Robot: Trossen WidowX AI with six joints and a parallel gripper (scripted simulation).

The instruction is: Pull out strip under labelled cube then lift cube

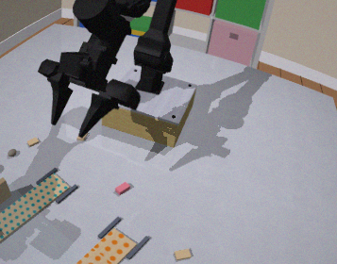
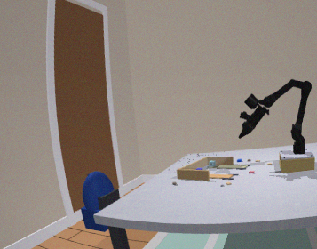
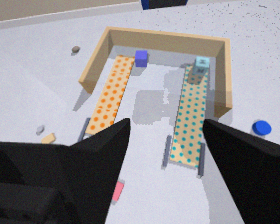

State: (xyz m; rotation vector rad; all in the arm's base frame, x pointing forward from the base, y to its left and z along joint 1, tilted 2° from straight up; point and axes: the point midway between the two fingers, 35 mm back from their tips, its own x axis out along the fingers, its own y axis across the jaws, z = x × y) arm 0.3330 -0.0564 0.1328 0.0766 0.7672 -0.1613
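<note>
A light-blue labelled cube (image 3: 202, 63) (image 2: 211, 163) rests on the far end of a teal-dotted strip (image 3: 189, 115) (image 1: 32, 200) inside a three-sided wooden fence (image 3: 162, 36) (image 2: 193, 173). An orange-dotted strip (image 3: 111, 95) (image 1: 110, 247) lies beside it, with a purple cube (image 3: 141, 57) at its far end. Both strips have grey handle bars at their near ends. My gripper (image 3: 165, 123) (image 1: 68, 128) (image 2: 242, 133) is open and empty. It hangs high above the table, roughly over the strips' near ends.
The arm's wooden base box (image 1: 148, 123) (image 2: 297, 163) stands behind the gripper. A pink block (image 1: 123, 189) (image 3: 118, 191), tan chips (image 1: 33, 141) (image 1: 183, 255), a grey pebble (image 1: 11, 152) and a blue disc (image 3: 262, 127) lie scattered on the table.
</note>
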